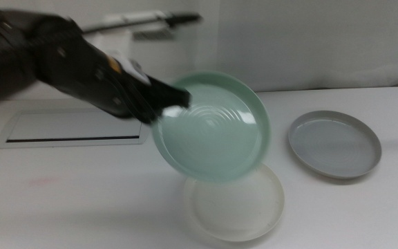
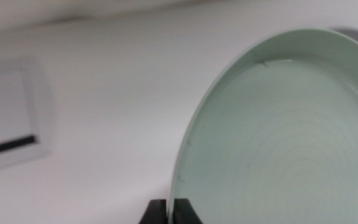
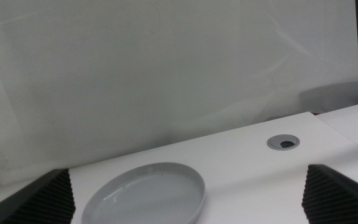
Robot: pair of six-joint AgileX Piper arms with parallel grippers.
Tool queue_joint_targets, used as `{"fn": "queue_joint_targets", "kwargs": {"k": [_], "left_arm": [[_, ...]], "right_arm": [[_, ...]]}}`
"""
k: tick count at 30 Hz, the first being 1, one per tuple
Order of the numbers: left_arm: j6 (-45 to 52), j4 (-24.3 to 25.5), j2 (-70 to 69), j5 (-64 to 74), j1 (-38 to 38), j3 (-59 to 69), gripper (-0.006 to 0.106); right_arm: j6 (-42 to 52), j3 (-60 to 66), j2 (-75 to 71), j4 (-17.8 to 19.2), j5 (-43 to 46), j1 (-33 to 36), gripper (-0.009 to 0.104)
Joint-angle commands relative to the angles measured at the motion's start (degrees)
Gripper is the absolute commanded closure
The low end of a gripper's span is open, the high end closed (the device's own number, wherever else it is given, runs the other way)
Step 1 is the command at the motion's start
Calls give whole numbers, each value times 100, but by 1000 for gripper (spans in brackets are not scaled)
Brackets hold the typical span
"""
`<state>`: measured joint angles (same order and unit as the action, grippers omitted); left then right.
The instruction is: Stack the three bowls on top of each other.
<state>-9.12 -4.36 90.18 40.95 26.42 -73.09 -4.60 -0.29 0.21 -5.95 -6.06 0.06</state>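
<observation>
We read the step in hand as the carry of the second bowl. The left gripper (image 1: 166, 104), coming in from the left side, pinches the rim of the mint green bowl (image 1: 213, 128) and holds it in the air, tilted steeply with its inside facing the camera. The bowl hangs above the white bowl (image 1: 235, 204), which sits flat on the table (image 1: 81, 200); the lower edge of the green one overlaps the white one's far rim in the middle view, but we cannot tell whether they touch. The grey bowl (image 1: 334, 144) lies well apart to the right, on its own.

Next move, as we judge it: level the green bowl, centre it over the white one, lower it and let go. Released at this tilt, it could land on edge and slide off.

The left wrist view shows what the middle view blurs: the two dark jaws pressed together on the thin green rim (image 2: 180, 186). The right wrist view shows the right gripper (image 3: 191, 193) waiting with its jaws spread wide, the grey bowl on the table between them, and a round cable port (image 3: 284, 142) further off. A flat rectangular panel (image 1: 74, 129) lies under the left arm.
</observation>
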Motion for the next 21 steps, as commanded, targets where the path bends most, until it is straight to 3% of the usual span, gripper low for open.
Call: {"fn": "queue_joint_targets", "kwargs": {"k": [1, 11, 15, 21], "left_arm": [[-106, -33, 6, -245, 249, 256, 103], [-571, -177, 6, -1493, 440, 1638, 103], [-548, -428, 123, -1795, 440, 1716, 103], [-548, -416, 552, -2100, 574, 1716, 103]], "right_arm": [[37, 233, -182, 37, 63, 10, -8], [37, 233, -182, 37, 63, 10, -8], [37, 233, -182, 37, 63, 10, -8], [37, 233, -182, 37, 63, 10, -8]]}}
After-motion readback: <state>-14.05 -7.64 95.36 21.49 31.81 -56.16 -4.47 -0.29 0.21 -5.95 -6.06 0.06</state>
